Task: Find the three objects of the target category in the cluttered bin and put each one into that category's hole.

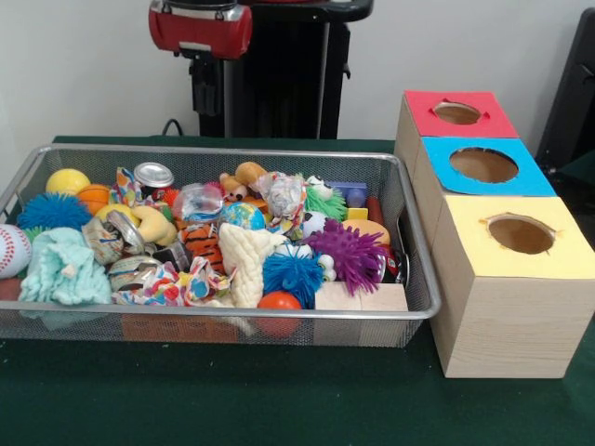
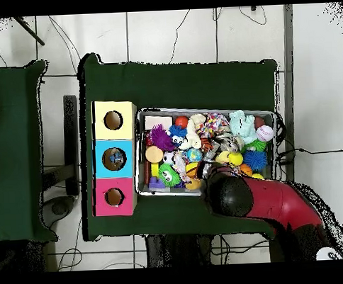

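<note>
A wire-mesh bin [image 1: 232,154] holds a heap of toys: a purple spiky ball [image 1: 351,253], a blue spiky ball [image 1: 293,274], a green furry toy [image 1: 325,200], a baseball [image 1: 11,249], a yellow ball [image 1: 67,181], a tin can [image 1: 153,177] and a mint plush [image 1: 63,269]. To the right stand three wooden boxes with round holes, topped red [image 1: 420,111], blue [image 1: 437,165] and yellow [image 1: 558,243]. My gripper [image 1: 210,111] hangs behind the bin's far rim, above the table and touching nothing. In the overhead view the arm's black head [image 2: 233,196] covers it at the bin's rim [image 2: 201,109].
A wooden block [image 1: 358,297] and an orange ball [image 1: 279,300] lie against the bin's near wall. Green cloth [image 1: 279,400] covers the table in front of the bin. The boxes [image 2: 115,158] stand tight against the bin's side.
</note>
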Robot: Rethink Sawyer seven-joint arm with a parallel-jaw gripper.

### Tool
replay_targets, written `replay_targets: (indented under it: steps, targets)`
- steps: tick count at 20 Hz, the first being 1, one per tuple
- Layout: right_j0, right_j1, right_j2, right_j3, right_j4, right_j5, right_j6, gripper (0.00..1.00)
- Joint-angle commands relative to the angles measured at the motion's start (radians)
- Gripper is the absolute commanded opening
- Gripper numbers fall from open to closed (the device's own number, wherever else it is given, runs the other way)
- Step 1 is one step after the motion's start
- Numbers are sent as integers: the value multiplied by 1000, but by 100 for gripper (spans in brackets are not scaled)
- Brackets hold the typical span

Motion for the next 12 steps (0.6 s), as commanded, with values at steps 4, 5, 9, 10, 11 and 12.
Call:
replay_targets:
  steps: [4,5,9,10,11,12]
  targets:
    - [40,25,47,55,10,3,48,0]
    - [34,29,47,57,3,-18,46,0]
    - [27,42,39,54,-22,-73,47,100]
    - [25,48,38,47,-33,-81,40,100]
    - [26,55,30,36,-44,-78,34,100]
    - [20,63,27,31,-52,-82,28,100]
